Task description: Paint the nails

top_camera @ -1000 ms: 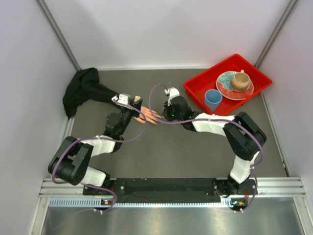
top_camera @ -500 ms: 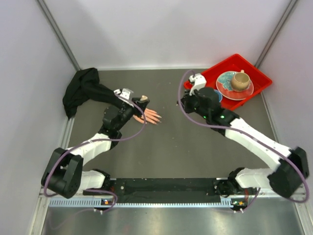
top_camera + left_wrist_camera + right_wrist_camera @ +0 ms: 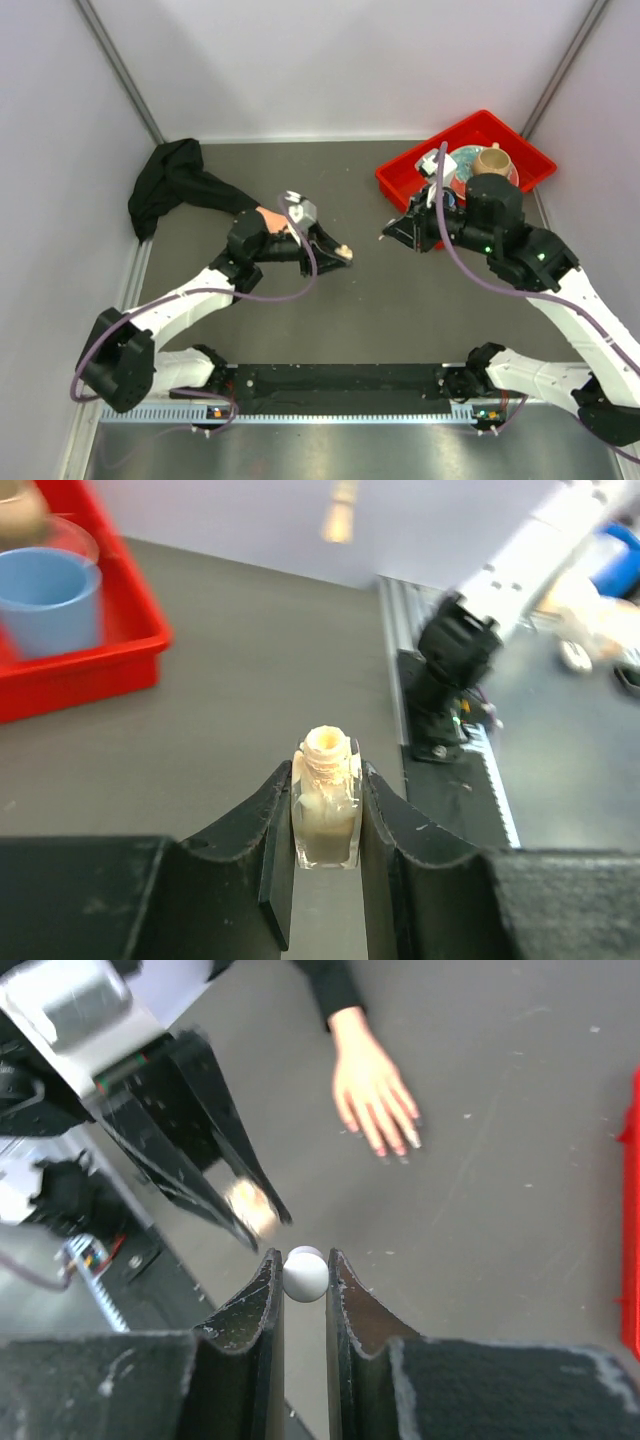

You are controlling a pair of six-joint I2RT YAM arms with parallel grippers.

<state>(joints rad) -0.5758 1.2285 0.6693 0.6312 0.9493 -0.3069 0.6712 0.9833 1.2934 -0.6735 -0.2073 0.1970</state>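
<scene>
Nails [image 3: 398,1148] near left fingers [image 3: 275,855] clamping bottle [image 3: 326,818].

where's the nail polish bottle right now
In the left wrist view the uncapped bottle is clamped in the left gripper. From above it sits near mid-table, facing the right gripper.

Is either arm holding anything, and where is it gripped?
Yes. The left end effector pinches the open bottle by its body, below the neck. The right end effector clamps the white cap by its sides.
</scene>
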